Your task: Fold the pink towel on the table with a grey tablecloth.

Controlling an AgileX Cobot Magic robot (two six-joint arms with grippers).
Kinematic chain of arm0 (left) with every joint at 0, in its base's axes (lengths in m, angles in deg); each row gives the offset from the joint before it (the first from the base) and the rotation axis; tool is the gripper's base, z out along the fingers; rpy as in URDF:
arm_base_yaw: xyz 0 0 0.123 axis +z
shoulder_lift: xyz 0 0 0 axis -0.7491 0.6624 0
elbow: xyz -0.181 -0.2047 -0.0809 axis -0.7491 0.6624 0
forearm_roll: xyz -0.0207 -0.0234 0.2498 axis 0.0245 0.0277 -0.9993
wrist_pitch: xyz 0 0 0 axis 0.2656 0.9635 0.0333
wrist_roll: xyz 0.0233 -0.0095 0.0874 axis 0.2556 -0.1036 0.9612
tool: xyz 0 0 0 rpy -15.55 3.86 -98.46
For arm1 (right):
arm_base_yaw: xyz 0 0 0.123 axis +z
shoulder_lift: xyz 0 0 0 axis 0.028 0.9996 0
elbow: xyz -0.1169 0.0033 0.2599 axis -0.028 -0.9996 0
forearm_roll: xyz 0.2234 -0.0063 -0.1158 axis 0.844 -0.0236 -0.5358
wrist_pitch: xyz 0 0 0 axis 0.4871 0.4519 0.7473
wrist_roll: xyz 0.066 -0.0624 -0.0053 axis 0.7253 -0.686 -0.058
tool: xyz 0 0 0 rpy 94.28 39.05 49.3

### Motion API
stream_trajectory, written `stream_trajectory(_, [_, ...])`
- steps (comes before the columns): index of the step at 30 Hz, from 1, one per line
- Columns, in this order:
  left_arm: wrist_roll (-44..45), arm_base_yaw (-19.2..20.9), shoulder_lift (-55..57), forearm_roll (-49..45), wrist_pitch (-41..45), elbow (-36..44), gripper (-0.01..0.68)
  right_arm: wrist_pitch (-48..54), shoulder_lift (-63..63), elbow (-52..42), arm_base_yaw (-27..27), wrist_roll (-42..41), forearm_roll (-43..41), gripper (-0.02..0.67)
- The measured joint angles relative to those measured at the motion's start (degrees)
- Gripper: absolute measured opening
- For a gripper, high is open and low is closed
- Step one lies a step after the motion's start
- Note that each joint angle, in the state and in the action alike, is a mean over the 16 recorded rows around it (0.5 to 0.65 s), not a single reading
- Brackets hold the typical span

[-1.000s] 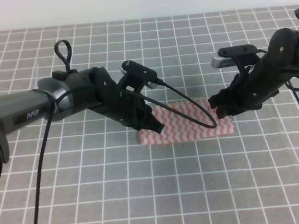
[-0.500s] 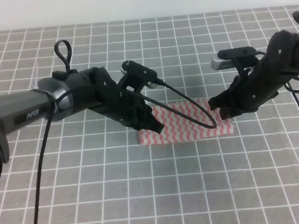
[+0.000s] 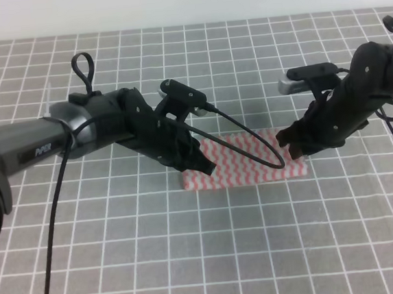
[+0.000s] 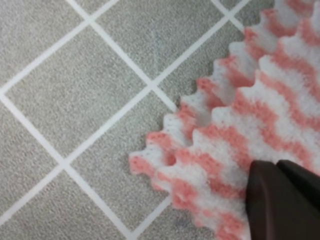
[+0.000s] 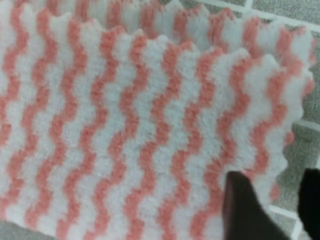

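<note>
While pink towel (image 3: 246, 159) stays folded, right gripper (image 3: 291, 145) has lowered slightly

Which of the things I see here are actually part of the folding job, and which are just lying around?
Part of the job:
- pink towel, already lying in two layers
- grey tablecloth under it
- left tool at the towel's left end
- right tool at its right end

Just lying about:
- nothing loose in view; only the arms' black cable hangs over the towel
</note>
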Motion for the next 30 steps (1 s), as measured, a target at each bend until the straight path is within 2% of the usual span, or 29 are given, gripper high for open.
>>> stream_trajectory(6, [0.0, 0.0, 0.0, 0.0, -0.1, 0.0, -0.002, 0.0, 0.6, 0.1, 0.0, 0.7, 0.5, 0.241])
stream_trajectory(11, [0.0, 0.0, 0.0, 0.0, -0.1, 0.0, -0.002, -0.4, 1.1, 0.1, 0.0, 0.9, 1.7, 0.245])
stream_trajectory(17, [0.0, 0.0, 0.0, 0.0, 0.0, 0.0, -0.002, -0.9, 1.6, 0.2, 0.0, 0.9, 3.2, 0.193])
stream_trajectory(30, [0.0, 0.0, 0.0, 0.0, 0.2, 0.0, -0.002, -1.5, 0.2, 0.1, 0.0, 0.1, 4.1, 0.024])
